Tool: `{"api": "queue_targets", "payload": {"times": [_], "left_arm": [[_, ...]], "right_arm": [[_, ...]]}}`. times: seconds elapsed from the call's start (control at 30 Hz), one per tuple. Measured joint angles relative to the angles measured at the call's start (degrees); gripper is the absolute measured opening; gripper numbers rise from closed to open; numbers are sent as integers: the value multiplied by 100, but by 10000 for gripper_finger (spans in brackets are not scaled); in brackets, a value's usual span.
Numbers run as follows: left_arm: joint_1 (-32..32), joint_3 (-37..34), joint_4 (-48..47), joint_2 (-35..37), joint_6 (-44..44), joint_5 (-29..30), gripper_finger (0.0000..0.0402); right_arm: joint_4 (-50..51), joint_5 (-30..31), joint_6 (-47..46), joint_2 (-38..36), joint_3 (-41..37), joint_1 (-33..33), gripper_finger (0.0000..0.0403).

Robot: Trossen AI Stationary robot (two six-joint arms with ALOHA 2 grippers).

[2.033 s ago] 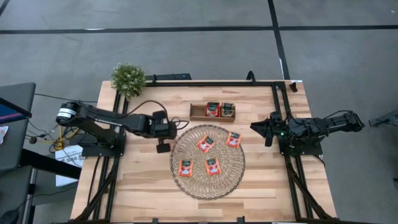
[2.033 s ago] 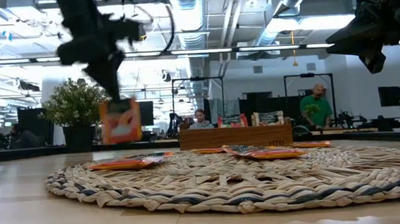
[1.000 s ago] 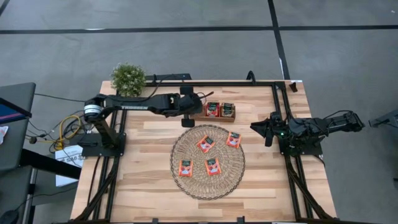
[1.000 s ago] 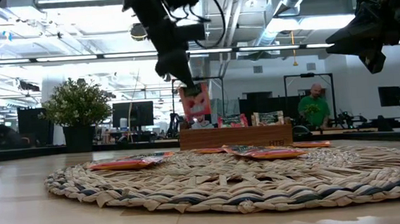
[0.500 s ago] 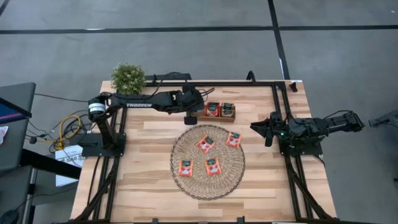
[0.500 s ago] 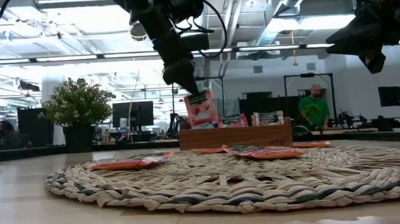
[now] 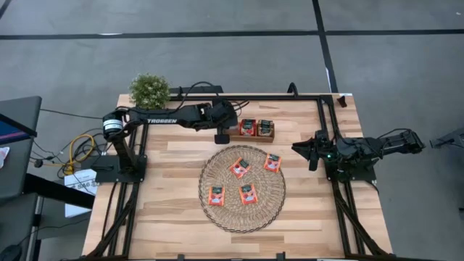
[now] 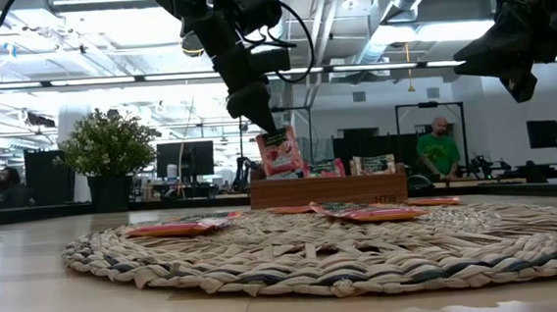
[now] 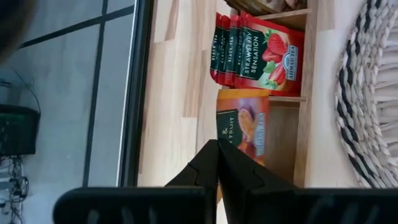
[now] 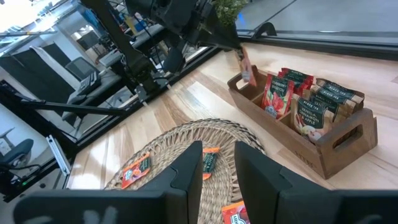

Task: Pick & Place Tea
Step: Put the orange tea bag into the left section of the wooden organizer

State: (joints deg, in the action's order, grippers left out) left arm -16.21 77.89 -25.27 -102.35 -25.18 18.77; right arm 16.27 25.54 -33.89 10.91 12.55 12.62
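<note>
My left gripper (image 7: 222, 135) is shut on an orange tea sachet (image 9: 244, 124) above the left end of the brown wooden tray (image 7: 230, 133). Red sachets (image 9: 261, 53) stand upright in the tray's middle compartment, tan-brown ones in the right one. Several more orange sachets lie flat on the round straw mat (image 7: 242, 217), among them one at the mat's far right (image 7: 272, 162) and one at its near left (image 7: 216, 196). My right gripper (image 7: 312, 154) hangs open in the air near the table's right edge, away from everything. My left gripper pinches the sachet's upper edge (image 8: 275, 135) between its two fingertips (image 8: 259, 113), coming from above and slanting down. The sachet hangs upright below the fingers over the tray's left compartment (image 9: 283, 134), its lower edge about level with the tray's rim.
A small potted plant (image 7: 149, 90) stands at the table's far left corner. Black frame rails run along the left, right and far edges. Bare wood lies near and left of the mat. People (image 8: 444, 144) show in the room beyond the table.
My left gripper, still shut on the sachet, has moved across to the tray's left end. The sachet now hangs just above the left compartment. The right arm has kept still.
</note>
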Motion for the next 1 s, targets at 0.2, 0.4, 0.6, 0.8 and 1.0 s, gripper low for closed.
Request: {"api": "queue_targets", "payload": {"times": [0.2,0.4,0.6,0.8,1.0], "left_arm": [[-55,7,-153,-141,-166,-8,0],[-53,7,-96,-398,-261,4,0],[-55,7,-94,-437,-315,-2,0],[-59,7,-64,-437,-788,-61,0],[-59,7,-9,-437,-858,-53,0]], "right_arm": [[-2,1,-6,-1,0,0,85],[-2,2,-11,1,1,0,85],[0,2,-9,1,1,-2,85],[-3,2,-13,-1,1,-1,85],[-2,0,-13,1,1,-1,85]]}}
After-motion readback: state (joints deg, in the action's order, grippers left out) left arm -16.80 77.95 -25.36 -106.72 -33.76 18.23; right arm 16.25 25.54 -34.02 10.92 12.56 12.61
